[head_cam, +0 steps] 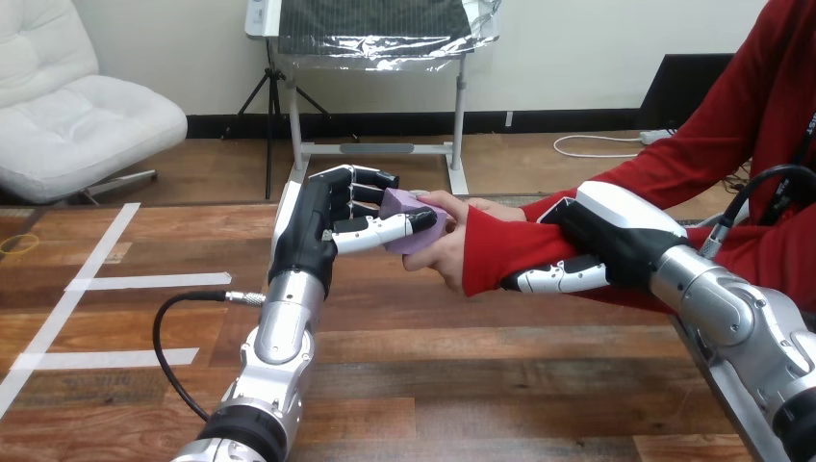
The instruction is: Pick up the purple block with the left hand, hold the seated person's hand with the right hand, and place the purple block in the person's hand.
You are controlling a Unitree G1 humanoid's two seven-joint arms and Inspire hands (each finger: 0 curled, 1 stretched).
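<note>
1. Starting at your left, you see white tape strips (96, 282) lying flat on the wooden surface (433, 366), well apart from both hands.
2. Note the left arm (284, 327) coming up from the bottom edge, left of centre, and reaching forward over the surface.
3. Your left hand (322, 226) is raised above the surface. Its fingers (370, 183) are curled over the top of the purple block (402, 206), and its thumb (380, 231) crosses the block's near face. Record this as a closed grip on the block.
4. The purple block sits between the left hand and the person's hand (445, 248), off the surface and touching both.
5. The person's hand reaches in from the right in a red sleeve (500, 248). Its thumb lies along the block's top edge and its palm is against the block's right side. Both hands are on the block.
6. Your right hand (616, 236) lies over the sleeved forearm, just right of the cuff. Its thumb shows below the sleeve, wrapped round the forearm. Record this as closed on the forearm.
7. The right arm (731, 308) comes in from the lower right edge.
</note>
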